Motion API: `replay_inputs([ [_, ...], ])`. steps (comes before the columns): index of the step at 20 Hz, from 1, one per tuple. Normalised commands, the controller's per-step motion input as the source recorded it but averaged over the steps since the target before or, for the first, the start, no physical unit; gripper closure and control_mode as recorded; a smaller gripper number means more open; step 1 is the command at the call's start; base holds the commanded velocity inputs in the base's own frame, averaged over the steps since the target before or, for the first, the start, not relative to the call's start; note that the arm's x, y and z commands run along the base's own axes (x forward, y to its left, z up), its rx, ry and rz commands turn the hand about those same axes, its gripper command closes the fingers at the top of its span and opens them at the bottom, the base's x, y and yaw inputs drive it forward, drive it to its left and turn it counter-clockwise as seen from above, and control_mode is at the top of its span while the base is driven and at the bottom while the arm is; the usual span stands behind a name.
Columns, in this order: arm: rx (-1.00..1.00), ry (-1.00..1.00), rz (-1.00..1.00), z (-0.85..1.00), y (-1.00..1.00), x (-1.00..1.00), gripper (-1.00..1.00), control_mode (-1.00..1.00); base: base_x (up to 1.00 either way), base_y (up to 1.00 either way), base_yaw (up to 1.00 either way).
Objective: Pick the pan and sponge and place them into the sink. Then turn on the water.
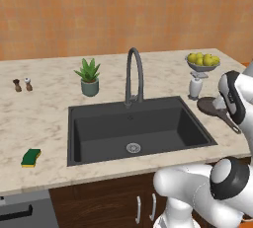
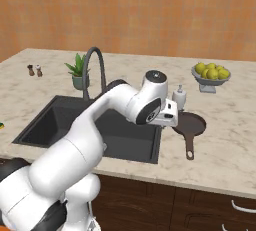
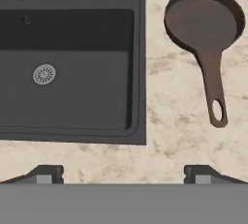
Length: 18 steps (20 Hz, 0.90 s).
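- The pincer (image 3: 123, 173) hangs spread wide and empty over the counter (image 3: 174, 140), between the sink (image 3: 138, 48) and the pan (image 3: 203, 24).
- Risk, as I judge it: closing on the pan's round rim instead of its thin handle (image 3: 213, 92) could let it slip or tilt.
- The pan is shallow, dark brown, just right of the sink; the green-and-yellow sponge (image 1: 31, 157) lies on the sink's far left.

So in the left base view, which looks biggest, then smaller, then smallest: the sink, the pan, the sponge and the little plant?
1. sink, easily biggest.
2. pan, partly hidden behind the arm, and plant: these look about alike, so I won't rank them.
3. sponge, smallest, even though it sits nearer the camera.
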Motion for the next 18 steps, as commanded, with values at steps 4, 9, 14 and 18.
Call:
replay_inputs([
  [4, 0.00, 0.01, 0.00, -0.45, -0.54, 0.00, -1.00, -1.00, 0.00, 0.00, 0.00],
  [9, -0.01, 0.04, 0.00, -0.34, -0.45, 0.17, -1.00, -1.00, 0.00, 0.00, 0.00],
  [14, -0.07, 0.12, 0.00, -0.28, -0.32, 0.35, -1.00, -1.00, 0.00, 0.00, 0.00],
  [18, -0.01, 0.06, 0.00, -0.29, -0.41, 0.42, -1.00, -1.00, 0.00, 0.00, 0.00],
])
